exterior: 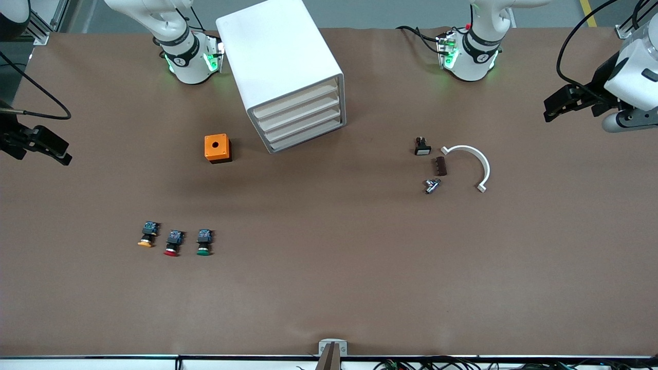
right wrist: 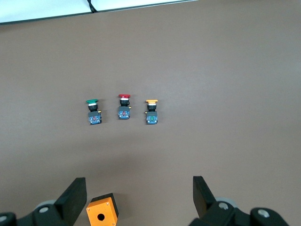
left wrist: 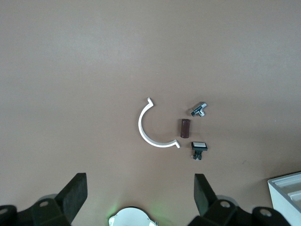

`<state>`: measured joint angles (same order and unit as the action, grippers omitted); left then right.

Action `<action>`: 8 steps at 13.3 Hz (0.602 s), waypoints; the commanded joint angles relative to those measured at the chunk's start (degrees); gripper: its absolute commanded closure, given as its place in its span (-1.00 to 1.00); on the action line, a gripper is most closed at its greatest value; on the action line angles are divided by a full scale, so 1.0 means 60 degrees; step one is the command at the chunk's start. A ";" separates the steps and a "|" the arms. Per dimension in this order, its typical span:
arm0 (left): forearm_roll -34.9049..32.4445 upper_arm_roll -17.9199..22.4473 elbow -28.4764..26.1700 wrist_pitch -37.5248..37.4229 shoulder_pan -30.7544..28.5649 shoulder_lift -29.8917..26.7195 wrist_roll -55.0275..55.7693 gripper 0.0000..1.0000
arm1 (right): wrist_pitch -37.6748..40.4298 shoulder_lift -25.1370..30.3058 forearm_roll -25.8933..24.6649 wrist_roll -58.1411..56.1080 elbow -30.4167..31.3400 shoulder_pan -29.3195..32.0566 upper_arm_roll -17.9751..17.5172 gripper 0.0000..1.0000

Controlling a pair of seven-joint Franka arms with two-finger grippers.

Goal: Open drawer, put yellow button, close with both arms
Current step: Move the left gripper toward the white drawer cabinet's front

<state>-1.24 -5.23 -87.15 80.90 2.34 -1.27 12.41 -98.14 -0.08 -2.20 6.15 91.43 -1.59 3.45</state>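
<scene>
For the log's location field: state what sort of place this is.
Probably a robotics lab or test workbench. Two arms are bolted to a brown-covered table, cables run along its edges, and small parts lie set out: three push-buttons, including the yellow button, and a white drawer cabinet.

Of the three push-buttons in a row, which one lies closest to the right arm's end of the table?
The yellow button. It is the end one of the row, beside the red-capped button; the green-capped button is at the row's opposite end.

Brown table (exterior: 329, 288) — cabinet (exterior: 280, 61), orange box (exterior: 217, 148), three buttons (exterior: 175, 242), small parts (exterior: 437, 167)
</scene>
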 commanded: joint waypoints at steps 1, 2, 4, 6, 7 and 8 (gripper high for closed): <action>-0.0233 -0.0037 0.0037 -0.0094 -0.0053 -0.0095 -0.0047 -0.99 | 0.0008 0.0115 0.0117 -0.0014 0.0113 0.0045 -0.0106 -1.00; -0.0233 -0.0037 0.0052 -0.0094 -0.0053 -0.0066 -0.0033 -0.99 | -0.0050 0.0115 0.0117 -0.0028 0.0084 -0.0056 -0.0107 -1.00; -0.0219 -0.0051 0.0066 -0.0094 -0.0053 -0.0022 -0.0003 -0.99 | -0.0080 0.0101 0.0117 -0.0029 0.0055 -0.0131 -0.0107 -1.00; -0.0218 -0.0051 0.0154 -0.0080 -0.0038 0.0284 0.0040 -0.99 | -0.0080 0.0101 0.0117 -0.0043 0.0069 -0.0102 -0.0107 -1.00; -0.0218 -0.0051 0.0169 -0.0094 0.0063 0.0561 0.0128 -0.99 | -0.0094 0.0101 0.0132 -0.0043 0.0084 -0.0101 -0.0107 -1.00; -0.0218 -0.0109 0.0155 -0.0094 0.0108 0.0854 0.0375 -0.99 | -0.0094 0.0101 0.0132 -0.0043 0.0084 -0.0101 -0.0107 -1.00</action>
<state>-1.24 -5.21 -87.27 80.86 2.44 0.44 12.59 -98.38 -0.08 -2.11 6.15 91.43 -2.26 2.77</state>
